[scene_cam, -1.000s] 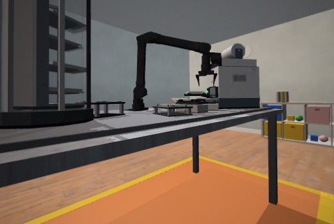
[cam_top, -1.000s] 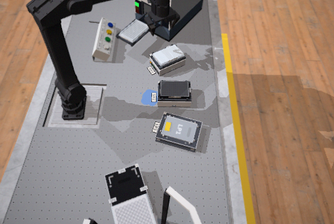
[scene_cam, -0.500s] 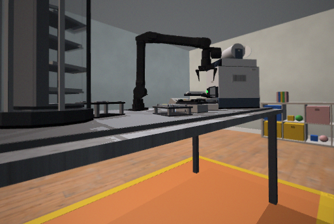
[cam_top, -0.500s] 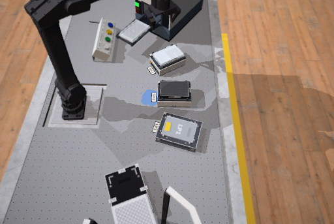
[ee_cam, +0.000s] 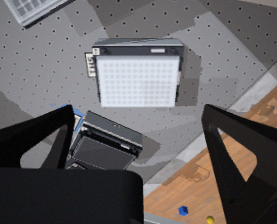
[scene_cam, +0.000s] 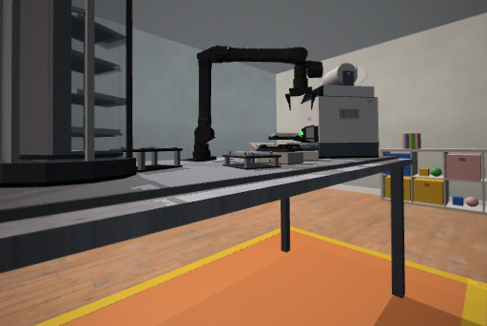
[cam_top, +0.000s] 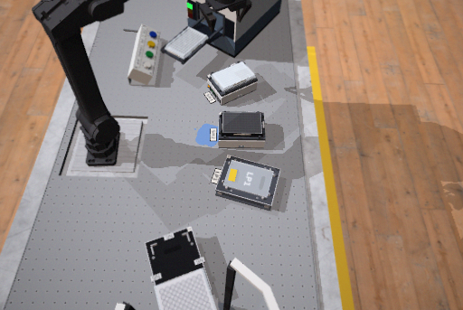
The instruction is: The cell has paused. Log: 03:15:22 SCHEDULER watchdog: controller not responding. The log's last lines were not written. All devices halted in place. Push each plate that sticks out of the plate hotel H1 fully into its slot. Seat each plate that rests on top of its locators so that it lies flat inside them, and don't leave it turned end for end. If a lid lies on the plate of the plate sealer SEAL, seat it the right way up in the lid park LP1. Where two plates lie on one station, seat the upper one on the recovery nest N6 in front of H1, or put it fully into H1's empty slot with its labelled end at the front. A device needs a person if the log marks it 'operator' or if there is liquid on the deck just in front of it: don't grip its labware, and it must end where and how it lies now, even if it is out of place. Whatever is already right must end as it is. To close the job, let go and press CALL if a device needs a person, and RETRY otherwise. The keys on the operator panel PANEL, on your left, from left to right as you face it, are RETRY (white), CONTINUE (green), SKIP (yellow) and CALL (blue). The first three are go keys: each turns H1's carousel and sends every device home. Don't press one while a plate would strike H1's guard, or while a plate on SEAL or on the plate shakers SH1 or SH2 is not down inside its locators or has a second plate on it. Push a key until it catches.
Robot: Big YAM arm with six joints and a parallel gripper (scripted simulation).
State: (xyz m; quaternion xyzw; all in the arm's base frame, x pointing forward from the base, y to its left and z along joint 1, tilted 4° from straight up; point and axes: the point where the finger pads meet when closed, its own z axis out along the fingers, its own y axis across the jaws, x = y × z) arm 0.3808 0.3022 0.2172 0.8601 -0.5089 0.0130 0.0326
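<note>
The hand [scene_cam: 300, 100] hangs wide and empty near the desk's [cam_top: 280, 243] far edge, probably surveying the white plate [ee_cam: 138, 80] below.

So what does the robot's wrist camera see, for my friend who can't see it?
A white well plate sits on a station straight below the open gripper. A dark plate on another station lies lower left, beside a blue puddle.

We see a white well plate [ee_cam: 138, 80] on shaker SH1 [cam_top: 235, 90], and a dark plate [cam_top: 241, 123] on the next shaker [cam_top: 241, 142] with a blue puddle [cam_top: 204, 135] just in front. Lid park LP1 [cam_top: 248, 181] carries a yellow patch. Another white plate [cam_top: 185, 43] lies on the sealer [cam_top: 258, 4] tray
</note>
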